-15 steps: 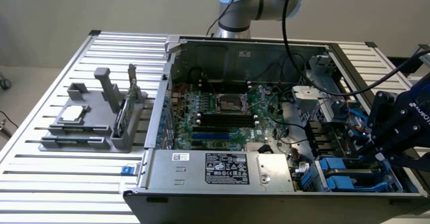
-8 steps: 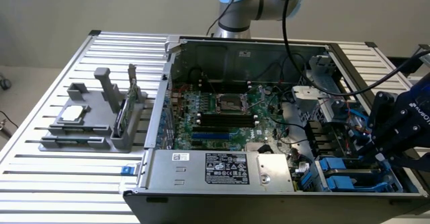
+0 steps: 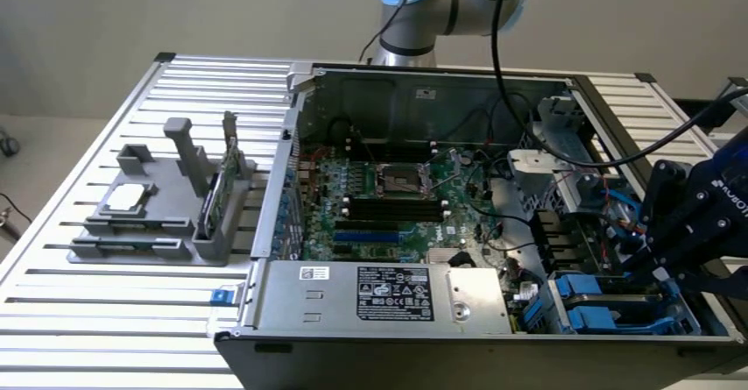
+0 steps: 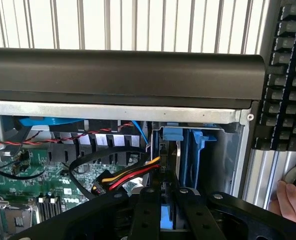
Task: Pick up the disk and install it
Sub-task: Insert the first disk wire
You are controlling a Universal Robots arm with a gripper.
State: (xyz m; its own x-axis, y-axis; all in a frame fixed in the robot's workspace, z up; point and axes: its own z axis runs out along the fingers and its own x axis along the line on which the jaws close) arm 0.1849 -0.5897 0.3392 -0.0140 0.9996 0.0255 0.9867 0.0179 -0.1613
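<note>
The disk [image 3: 608, 307], in its blue carrier, stands on edge in the drive bay at the near right corner of the open computer case [image 3: 409, 83] in the exterior view. The gripper [image 3: 664, 276] reaches down just over it, its fingers [image 4: 152, 210] drawn close together, seemingly pinching the disk's edge. A motherboard [image 3: 386, 197] fills the case's middle.

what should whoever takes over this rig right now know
Gripper: shut on the disk, held edge-on.
Disk: inside the drive bay at the corner of the open computer case, beside another blue carrier.
Done: disk picked up and brought into the bay slot.
Left: not released; whether it is fully seated cannot be told.
Note: a person's hand rests by the keyboard.
</note>
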